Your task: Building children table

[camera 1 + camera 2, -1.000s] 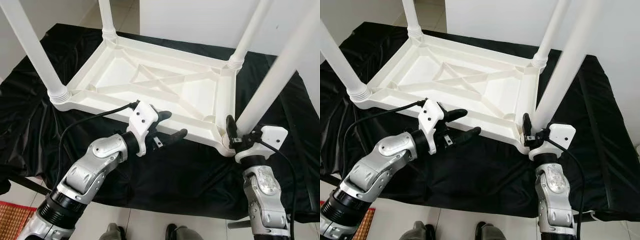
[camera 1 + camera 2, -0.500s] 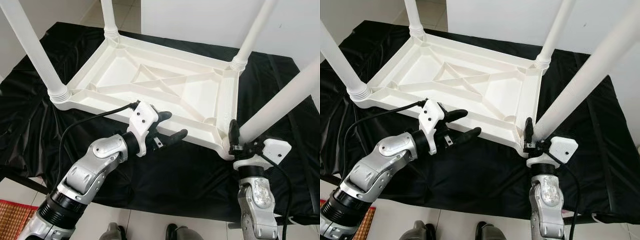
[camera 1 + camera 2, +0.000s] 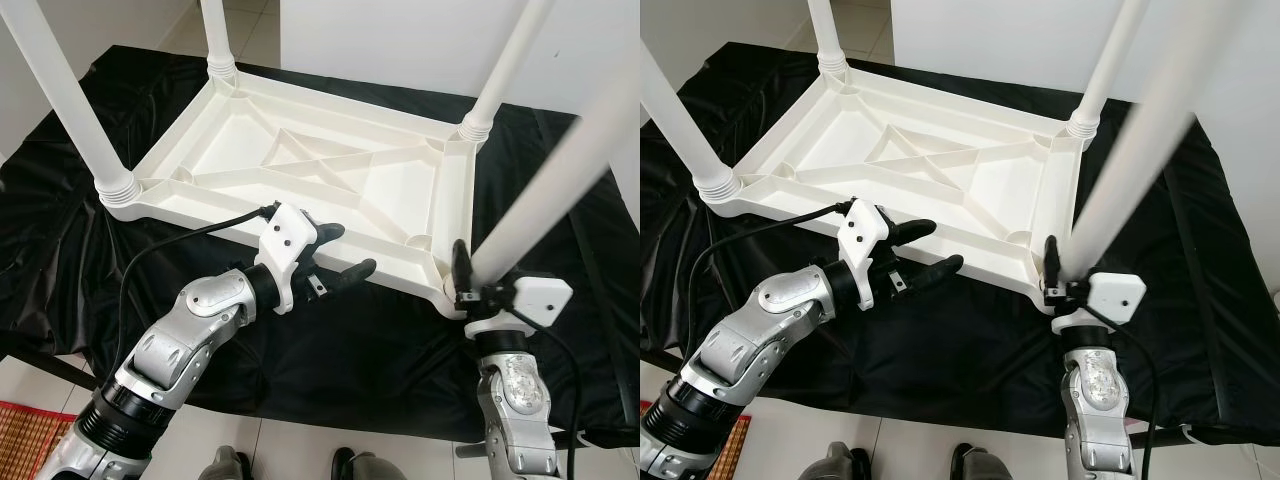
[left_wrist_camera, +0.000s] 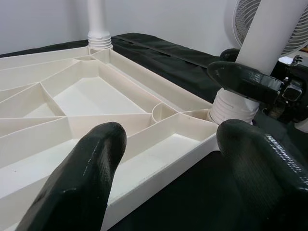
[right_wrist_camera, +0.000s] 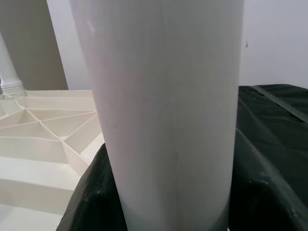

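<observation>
From the head cameras, the white tabletop (image 3: pixel 310 175) lies upside down on a black cloth (image 3: pixel 60 230) spread over the surface, with three legs (image 3: pixel 60 95) standing in its far-left, far-right and near-left corners. The fourth leg (image 3: pixel 540 190) leans out of the near-right corner, and the right gripper (image 3: pixel 468 285) is clamped on it just above the threaded collar. The left gripper (image 3: pixel 925 250) hangs at the near long edge of the tabletop, fingers spread wide and holding nothing. To my eye the step in hand is seating this last leg: it should be brought upright so its thread lines up with the socket before any turning, since a tilted start is likely to cross-thread or pop out, and the free gripper could brace the rim against sliding on the cloth. The left wrist view looks across the ribbed underside to that corner and shows what the head views blur: the leg's ridged collar (image 4: pixel 236 106) sitting at the socket, with a black finger (image 4: pixel 243 79) of the other gripper wrapped round it. The right wrist view shows the leg close up, a black finger (image 5: pixel 94 192) on either side pressed against it, confirming a firm grasp.
</observation>
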